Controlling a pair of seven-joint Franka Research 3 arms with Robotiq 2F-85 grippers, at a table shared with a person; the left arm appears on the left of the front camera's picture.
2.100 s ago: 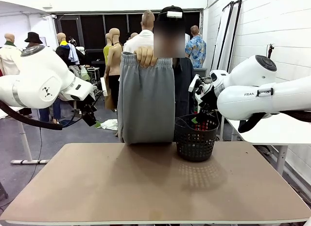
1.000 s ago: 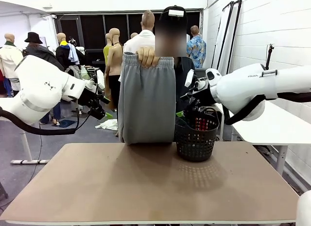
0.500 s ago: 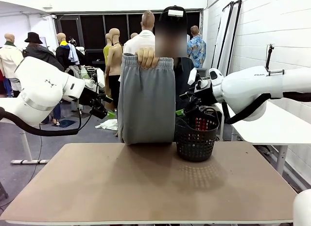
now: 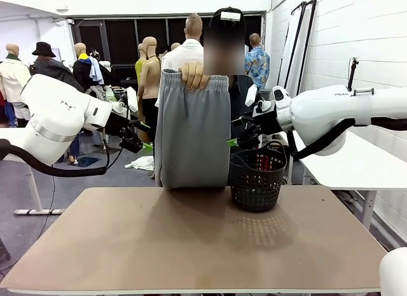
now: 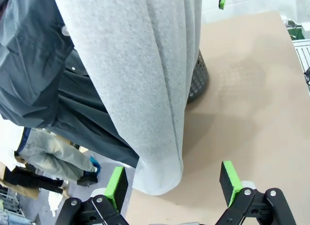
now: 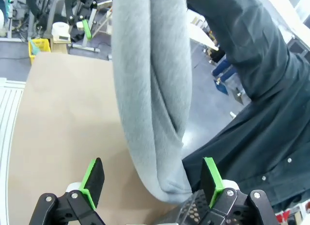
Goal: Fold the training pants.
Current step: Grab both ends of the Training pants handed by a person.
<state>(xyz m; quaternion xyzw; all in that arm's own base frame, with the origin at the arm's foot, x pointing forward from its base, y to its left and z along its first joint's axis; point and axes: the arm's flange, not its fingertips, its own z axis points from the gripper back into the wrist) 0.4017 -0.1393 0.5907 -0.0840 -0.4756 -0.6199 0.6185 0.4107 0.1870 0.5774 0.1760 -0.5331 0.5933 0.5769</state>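
A person's hand (image 4: 193,74) holds the light grey training pants (image 4: 191,130) up by the waistband at the far edge of the table; they hang doubled, their lower fold just above the tabletop. My left gripper (image 4: 142,143) hovers open just left of the pants' lower half. My right gripper (image 4: 236,139) is open just right of them, above the basket. In the left wrist view the pants (image 5: 140,65) hang ahead of the open left gripper (image 5: 172,169), the lower fold between the green pads. In the right wrist view the pants (image 6: 145,80) hang ahead of the open right gripper (image 6: 152,179).
A black mesh basket (image 4: 256,178) stands on the brown table (image 4: 191,245) to the right of the pants, under my right gripper; it shows as the basket (image 5: 197,80) behind the pants in the left wrist view. The person in a dark shirt (image 6: 252,113) stands behind the pants.
Both grippers have moved inward toward the sides of the hanging pants, the right one rising from the basket. The person holds the pants still. Both stay open.
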